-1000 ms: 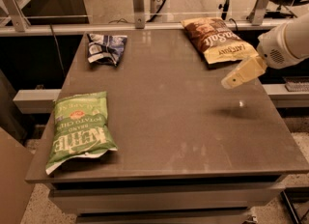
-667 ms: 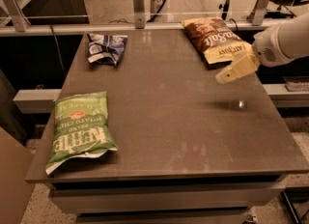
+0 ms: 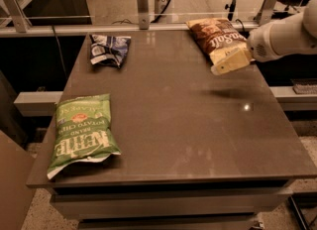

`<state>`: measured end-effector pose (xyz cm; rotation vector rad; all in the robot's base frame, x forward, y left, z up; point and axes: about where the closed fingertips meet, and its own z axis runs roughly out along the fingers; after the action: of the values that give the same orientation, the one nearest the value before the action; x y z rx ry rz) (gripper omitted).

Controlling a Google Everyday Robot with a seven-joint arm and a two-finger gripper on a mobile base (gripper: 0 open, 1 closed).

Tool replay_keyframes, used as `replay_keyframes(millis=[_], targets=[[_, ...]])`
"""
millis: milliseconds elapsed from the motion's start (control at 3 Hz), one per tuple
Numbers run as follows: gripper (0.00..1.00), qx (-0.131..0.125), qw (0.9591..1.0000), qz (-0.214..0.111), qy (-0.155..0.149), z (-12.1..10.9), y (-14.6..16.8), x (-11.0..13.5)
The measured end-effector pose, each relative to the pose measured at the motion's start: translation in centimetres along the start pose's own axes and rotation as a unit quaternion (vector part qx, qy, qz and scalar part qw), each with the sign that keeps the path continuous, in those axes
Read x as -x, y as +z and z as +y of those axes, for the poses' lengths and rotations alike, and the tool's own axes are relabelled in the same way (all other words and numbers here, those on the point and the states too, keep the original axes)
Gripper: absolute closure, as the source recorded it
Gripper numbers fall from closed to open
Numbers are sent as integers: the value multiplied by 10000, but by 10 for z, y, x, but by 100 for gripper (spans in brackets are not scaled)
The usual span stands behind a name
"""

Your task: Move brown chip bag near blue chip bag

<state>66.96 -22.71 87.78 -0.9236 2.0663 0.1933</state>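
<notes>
The brown chip bag [image 3: 216, 36] lies flat at the far right of the table, dark brown at the top with white lettering and a yellow lower band. The blue chip bag [image 3: 109, 49] lies wrinkled at the far left of the table. My gripper [image 3: 229, 64] comes in from the right on a white arm and hovers at the near end of the brown bag, covering part of its yellow band. The two bags lie well apart.
A green Kettle chip bag [image 3: 82, 131] lies at the near left corner of the grey table [image 3: 188, 125]. A metal rail with posts [image 3: 142, 6] runs along the table's far edge.
My gripper has moved away from the table's middle right, left and back toward the brown chip bag, and now overlaps its near end. The bags have not moved.
</notes>
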Motion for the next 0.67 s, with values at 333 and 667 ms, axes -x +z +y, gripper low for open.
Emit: replay_keyframes(millis=[333,667], targets=[[0,131,9998,-89,154,-14,32,2],[0,226,9993,-83,296,-29,60,0]])
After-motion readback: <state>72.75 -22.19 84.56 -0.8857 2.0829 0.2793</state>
